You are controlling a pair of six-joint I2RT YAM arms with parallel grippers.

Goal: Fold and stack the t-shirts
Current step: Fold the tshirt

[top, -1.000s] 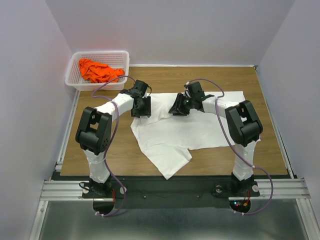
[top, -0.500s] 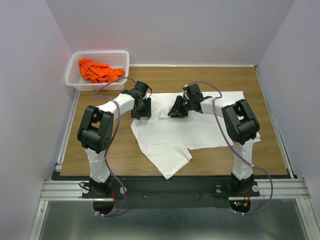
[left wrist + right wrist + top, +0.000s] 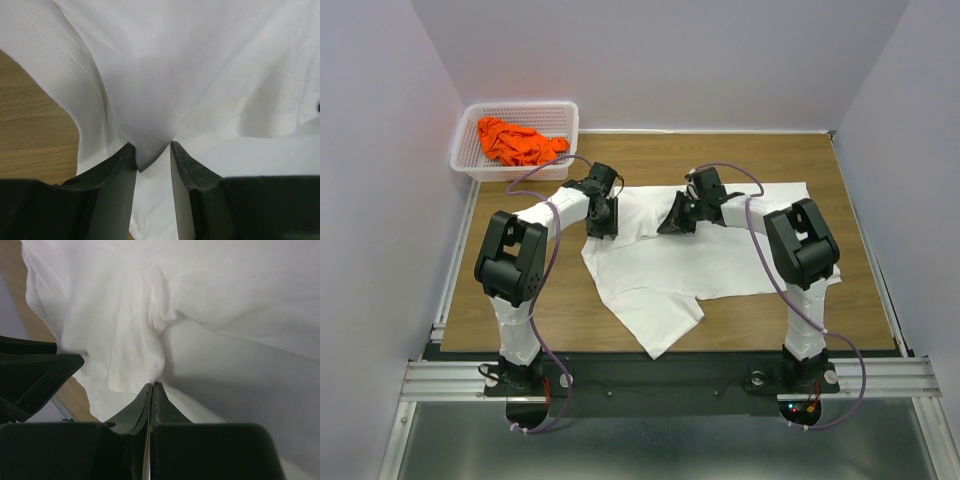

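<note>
the white t-shirt (image 3: 690, 265) lay spread out in the middle of the counter (image 3: 850, 200), flat but a bit crumpled. one corner of it stuck out toward the near edge, between the two arm bases. its far edge ran close to the back of the counter on the right side. i could not see any black marks on it.

the left arm (image 3: 555, 208) reached in to the far left part of the shirt. its tip was down on the cloth. in the left wrist view the left jaws stood part way apart, and a pointy fold of white cloth sat between them, touching both sides. i could not tell if they were squeezing it or only closing in on it. brown wood showed just left of that fold.

the right arm (image 3: 750, 208) reached in to the far middle part of the shirt, near the left arm's tip but not touching it. the right jaws were closed tight. a little bit of the shirt's stitched edge was pinched at their tips, and wrinkles ran up from there.

the orange t-shirt (image 3: 518, 142) was well apart from all this. it sat in a crumpled heap inside a white basket (image 3: 520, 106) at the far left corner, by the wall.
</note>
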